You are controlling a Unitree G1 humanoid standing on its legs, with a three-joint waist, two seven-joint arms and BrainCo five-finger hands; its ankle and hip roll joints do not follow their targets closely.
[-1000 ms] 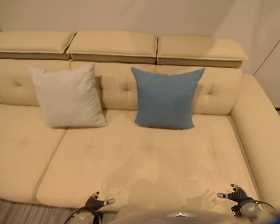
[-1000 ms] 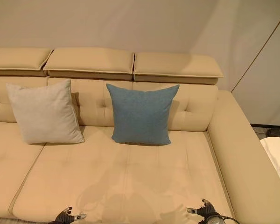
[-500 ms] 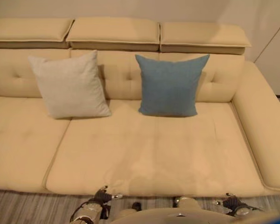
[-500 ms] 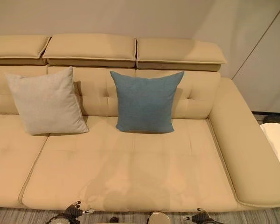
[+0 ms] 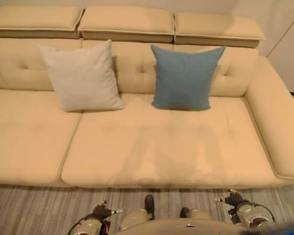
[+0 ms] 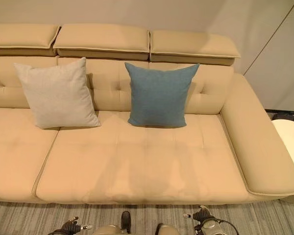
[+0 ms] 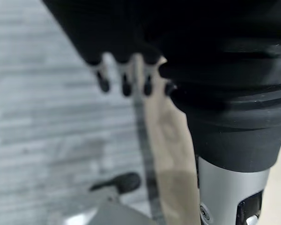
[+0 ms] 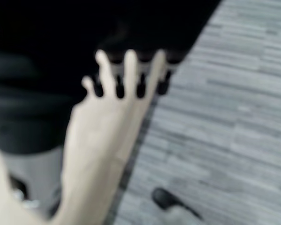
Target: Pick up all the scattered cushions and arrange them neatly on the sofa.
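Two cushions stand upright against the backrest of the beige sofa (image 5: 161, 147): a light grey cushion (image 5: 82, 76) on the left and a blue cushion (image 5: 184, 77) near the middle. Both hands hang low over the striped floor in front of the sofa, well short of the cushions. My left hand (image 5: 102, 211) holds nothing, and its fingers (image 7: 124, 84) hang relaxed in the left wrist view. My right hand (image 5: 232, 199) is also empty, its fingers (image 8: 131, 65) loosely straight in the right wrist view.
A grey striped floor (image 5: 34, 210) runs along the sofa's front edge. The sofa's wide right arm (image 5: 277, 122) closes off that side. A white rounded table edge (image 6: 291, 139) stands beyond it, at the right.
The camera has pulled back from the sofa: the sofa sits higher in the picture and the floor in front now shows. The hands are over the floor instead of the seat. The cushions stay put.
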